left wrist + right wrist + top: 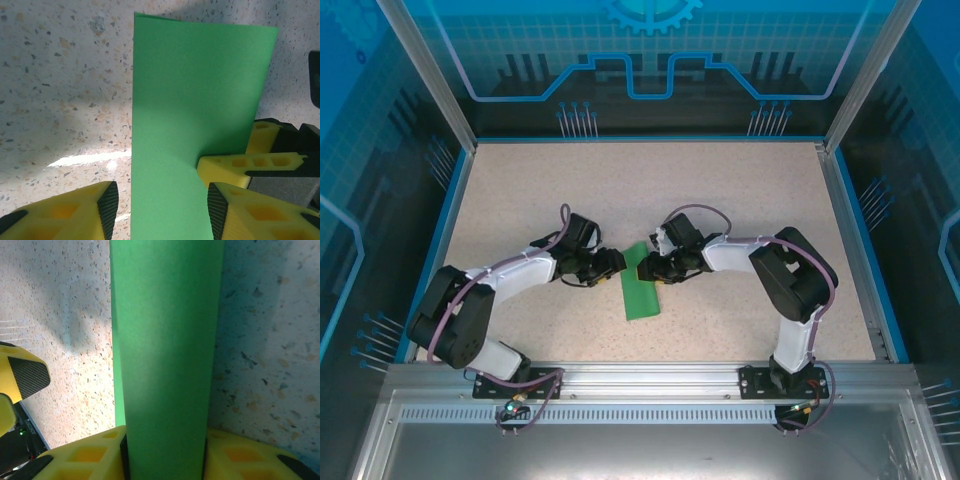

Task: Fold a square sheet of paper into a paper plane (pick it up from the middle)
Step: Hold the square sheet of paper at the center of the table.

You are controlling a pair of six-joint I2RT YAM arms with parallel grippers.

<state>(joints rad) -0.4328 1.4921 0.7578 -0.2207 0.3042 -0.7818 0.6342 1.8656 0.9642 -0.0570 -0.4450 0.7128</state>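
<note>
Green paper (165, 340) in right tool (165, 442)

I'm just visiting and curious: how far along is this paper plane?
Early days. The green paper lies as a narrow strip, apparently folded in half once. The right fingers grip it; the left fingers straddle it, open. No pointed nose or wings yet, so most folds remain.
</note>
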